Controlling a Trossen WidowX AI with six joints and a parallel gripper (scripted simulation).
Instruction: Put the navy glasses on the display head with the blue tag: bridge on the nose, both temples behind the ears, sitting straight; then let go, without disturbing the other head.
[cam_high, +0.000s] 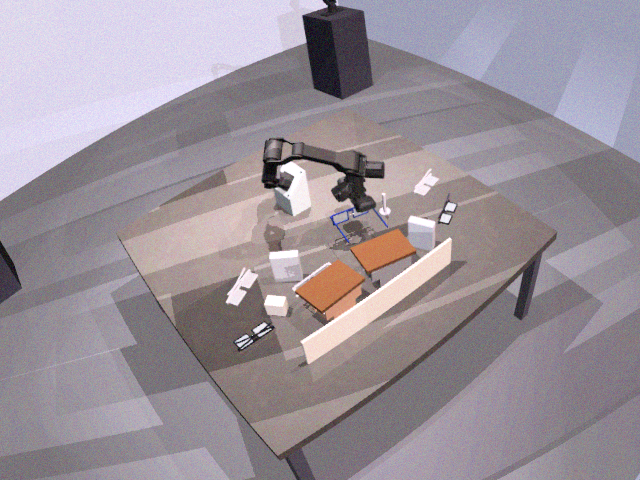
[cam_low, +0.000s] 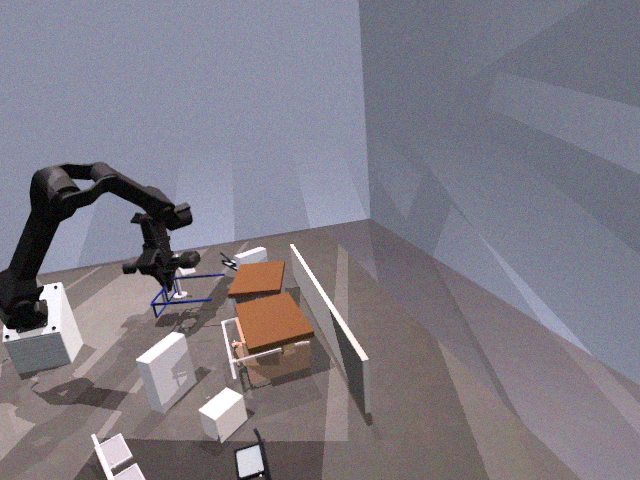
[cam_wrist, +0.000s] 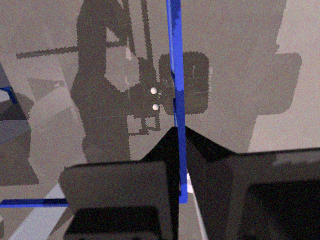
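Observation:
My gripper (cam_high: 357, 210) (cam_low: 169, 289) (cam_wrist: 178, 132) is shut on the navy glasses (cam_high: 381, 218) (cam_low: 191, 300) (cam_wrist: 176, 60) at the middle of their front. They hang above the table, temples open and pointing toward the heads. A grey head (cam_high: 395, 271) is mostly hidden beneath an orange-brown board (cam_high: 382, 250) (cam_low: 258, 277). A peach head (cam_high: 343, 308) (cam_low: 281, 361) stands beneath a second board (cam_high: 330, 285) (cam_low: 273, 320), with white glasses (cam_low: 254, 356) at its front. A small blue piece (cam_wrist: 8, 93) shows at the wrist view's left edge; I cannot tell whether it is the tag.
A long pale wall (cam_high: 379, 299) (cam_low: 328, 304) stands behind the heads. White upright blocks (cam_high: 285, 266) (cam_high: 421, 233) and a small box (cam_high: 276, 305) (cam_low: 223, 413) stand nearby. A thin white stand (cam_high: 384, 204) (cam_low: 179, 289) is close to the held glasses. Other glasses lie on both sides.

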